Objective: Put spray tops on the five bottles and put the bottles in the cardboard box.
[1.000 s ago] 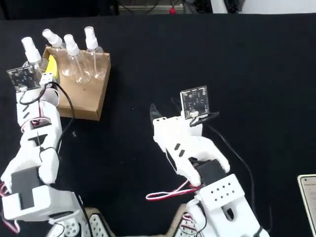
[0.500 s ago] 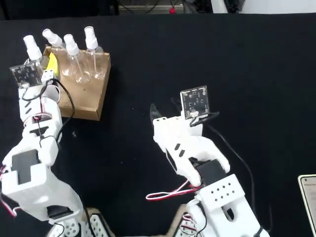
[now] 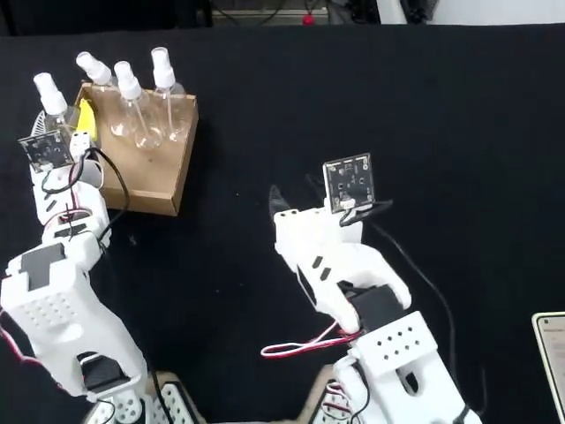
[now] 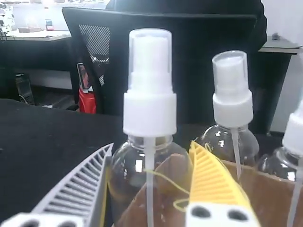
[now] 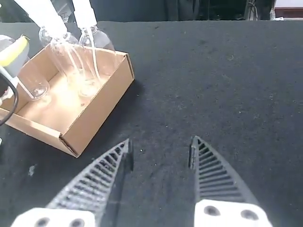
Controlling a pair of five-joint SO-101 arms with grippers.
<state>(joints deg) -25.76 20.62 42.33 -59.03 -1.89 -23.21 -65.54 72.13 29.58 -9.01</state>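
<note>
Left fingers [image 4: 80, 189] clamped on a capped bottle [image 3: 50, 99] at the box's [image 3: 146, 177] far-left corner, just beside a neighbour bottle [image 4: 229, 99]. My worry: base lands on the wall at release, bottle topples out. Right fingers [image 5: 94, 184] half open over the counter [image 3: 397, 106].

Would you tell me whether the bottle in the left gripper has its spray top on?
On: the white spray top sits on the neck of the bottle held in the left gripper.

The high view looks down over the black desk [image 3: 424, 115]. The left wrist view faces a clear spray bottle [image 4: 149, 113] from close by; the right wrist and high views share the brown cardboard box [image 5: 102, 106].
</note>
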